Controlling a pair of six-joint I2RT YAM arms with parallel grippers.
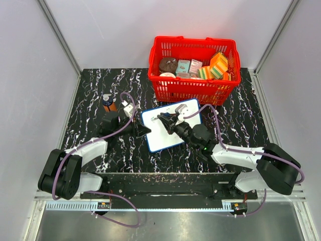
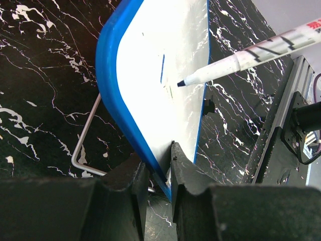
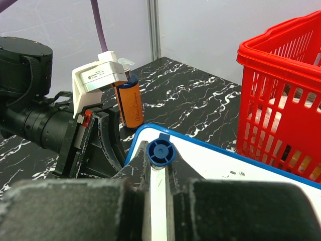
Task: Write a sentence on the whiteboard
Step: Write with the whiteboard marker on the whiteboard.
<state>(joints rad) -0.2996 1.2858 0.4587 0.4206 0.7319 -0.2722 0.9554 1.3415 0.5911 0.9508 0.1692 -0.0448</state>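
Table (image 1: 90,100): black marble. The work sits at its middle, within reach of both arms.

Basket (image 1: 190,95): red, full of packets, parked at the far edge just behind the board. I read it as clutter, not part of this job.

Board (image 1: 161,134): mid-table between the two grippers, turned askew so its near-left side faces the left arm. That gives one arm an edge to hold and the other a face to write on.

Left gripper (image 2: 159,173): clenched on the board's blue frame at the left edge. My read is that it's an anchor, so marker pressure doesn't skate the board around.

Right gripper (image 3: 159,170): clamped on the marker (image 2: 241,57), reaching in over the board from the right. The blue tail end points back at the wrist cam and the tip is down near the upper-left part of the face, a sensible place to start a line. I can't tell whether the tip is touching or just off.

Bottle (image 3: 131,105): orange, standing behind the left gripper and apart from the board.

Wire leg (image 2: 83,135): sticks out from under the board's edge, probably a stand. I can't tell if the board is propped or flat.

Board look: white glossy face, thin blue frame, rounded corners. It carries one short blue stroke (image 2: 162,69) just beside the tip. No letters are readable, so I judge the writing barely begun.
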